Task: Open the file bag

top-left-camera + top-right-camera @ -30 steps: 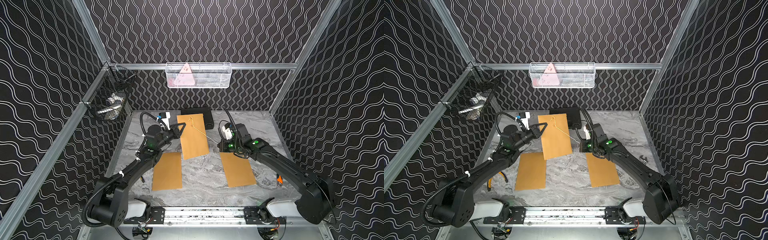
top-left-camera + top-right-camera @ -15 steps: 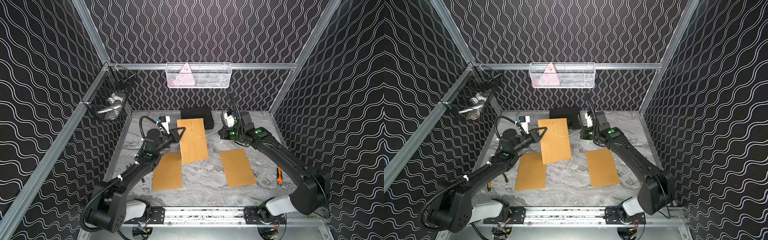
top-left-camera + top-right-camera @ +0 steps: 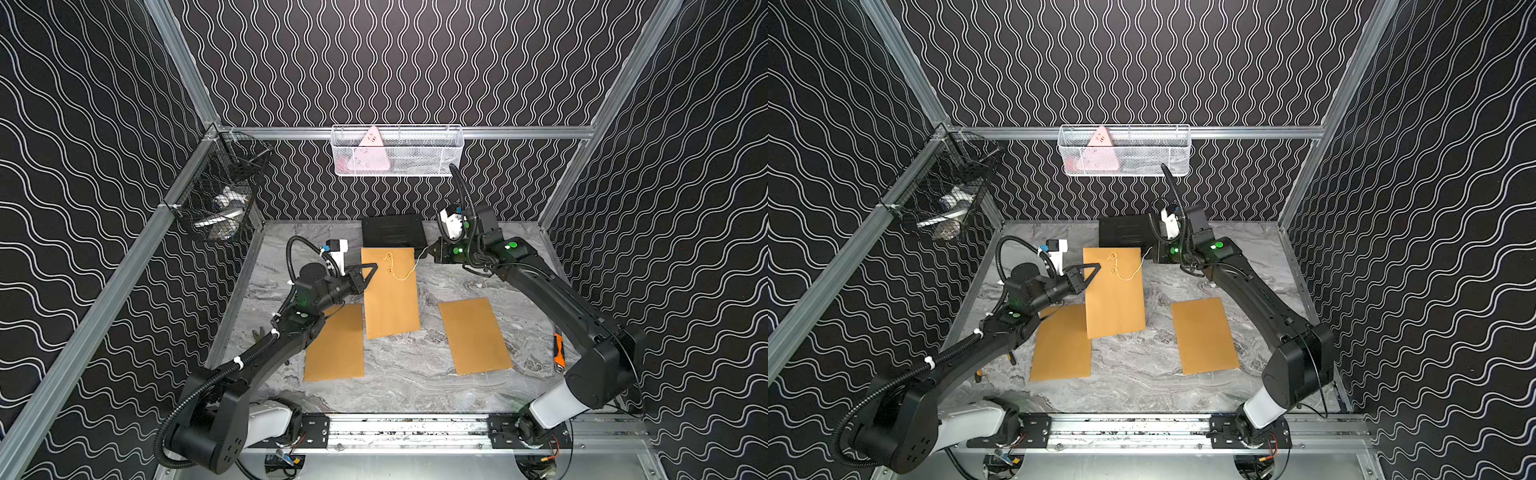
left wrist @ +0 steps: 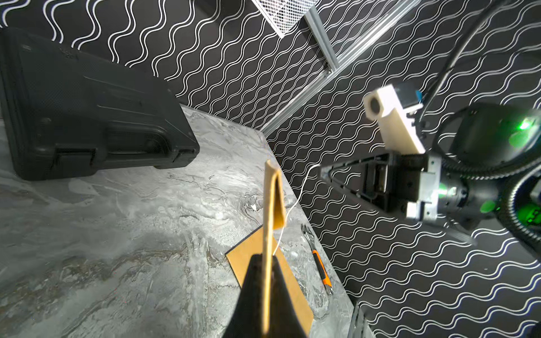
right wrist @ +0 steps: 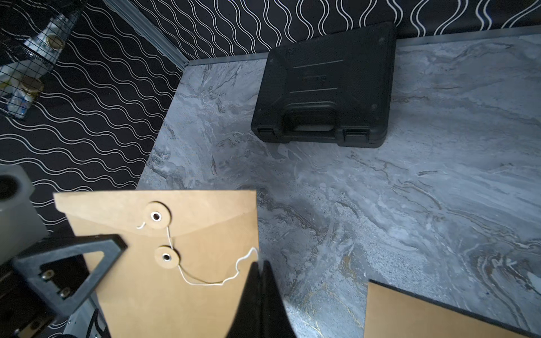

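The left gripper [image 3: 371, 269] is clamped on the side edge of the brown kraft-paper file bag [image 3: 390, 299], top end lifted over mid-table [image 3: 415, 386]. The right gripper [image 3: 432, 250] pinches the thin white closure string [image 5: 205, 282], which still runs round the lower button [image 5: 167, 257]. Remaining: unwind the string, then raise the flap [image 5: 210, 213], which is not yet lifted.

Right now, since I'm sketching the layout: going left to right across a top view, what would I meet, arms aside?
Black wire basket → flat brown paper envelope → raised brown paper file bag → second flat brown paper envelope → orange-handled tool. The black case is left out because it overlaps the bag.
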Action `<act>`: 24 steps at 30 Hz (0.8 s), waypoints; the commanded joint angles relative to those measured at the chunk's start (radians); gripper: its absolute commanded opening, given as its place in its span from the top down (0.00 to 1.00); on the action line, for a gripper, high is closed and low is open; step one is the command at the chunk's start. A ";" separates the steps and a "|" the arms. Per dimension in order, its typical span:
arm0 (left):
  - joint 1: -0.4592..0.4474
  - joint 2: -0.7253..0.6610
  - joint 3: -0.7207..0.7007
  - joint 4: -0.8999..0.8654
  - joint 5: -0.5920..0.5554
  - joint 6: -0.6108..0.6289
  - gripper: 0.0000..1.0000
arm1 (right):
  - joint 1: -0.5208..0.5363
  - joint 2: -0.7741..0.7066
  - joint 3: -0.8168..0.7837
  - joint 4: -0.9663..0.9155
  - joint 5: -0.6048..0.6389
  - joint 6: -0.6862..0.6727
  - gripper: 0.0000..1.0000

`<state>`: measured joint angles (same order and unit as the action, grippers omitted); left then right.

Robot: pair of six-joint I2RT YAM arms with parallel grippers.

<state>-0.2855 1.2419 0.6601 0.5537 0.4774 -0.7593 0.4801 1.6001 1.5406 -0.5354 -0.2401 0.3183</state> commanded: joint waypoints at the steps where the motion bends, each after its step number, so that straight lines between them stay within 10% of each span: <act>1: -0.018 -0.008 -0.005 0.002 -0.016 0.031 1.00 | 0.002 0.021 0.040 -0.021 -0.020 -0.027 1.00; 24: -0.111 0.050 -0.016 0.038 -0.057 0.035 1.00 | 0.105 0.166 0.337 -0.125 -0.018 -0.084 1.00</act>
<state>-0.3935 1.2865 0.6472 0.5457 0.4278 -0.7341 0.5758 1.7557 1.8454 -0.6384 -0.2520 0.2527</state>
